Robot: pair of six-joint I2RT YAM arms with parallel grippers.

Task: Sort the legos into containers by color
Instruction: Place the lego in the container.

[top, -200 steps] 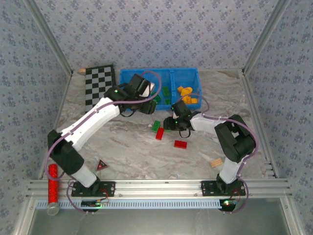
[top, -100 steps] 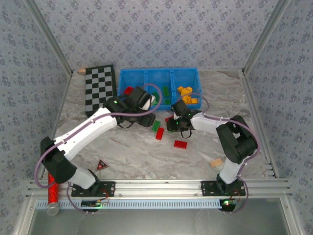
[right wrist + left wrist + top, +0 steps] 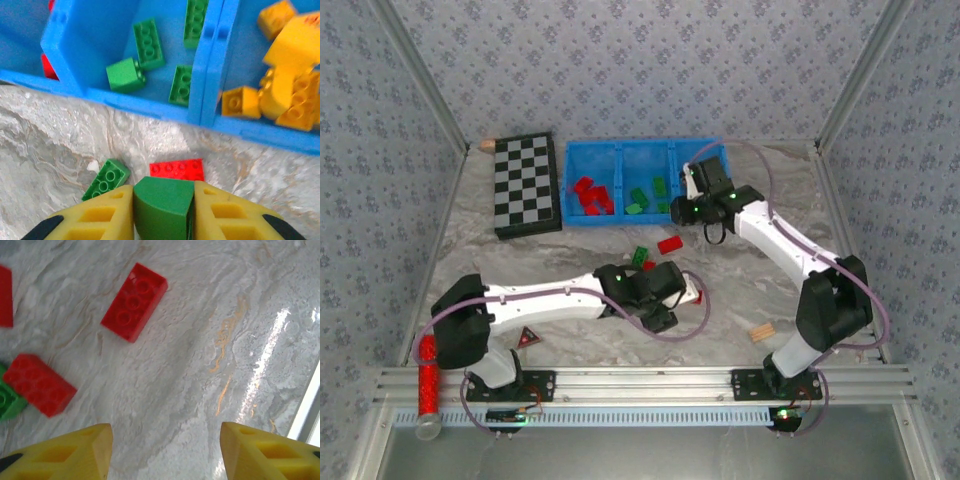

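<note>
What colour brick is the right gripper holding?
Green brick in the right gripper, clearest in right wrist view.

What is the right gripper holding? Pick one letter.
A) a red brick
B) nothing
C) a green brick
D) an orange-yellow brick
C: the right wrist view shows a green brick clamped in the right gripper, pressed between its yellow jaws.

counter [image 3: 570, 250] was marbled | at far edge lay checkerboard [image 3: 526, 185] with blue tray [image 3: 620, 145] just beside | before tray lay green lego [image 3: 640, 257] and red lego [image 3: 670, 244], apart | triangle [image 3: 528, 337] lay near-left | block [image 3: 762, 332] lay near-right
</note>
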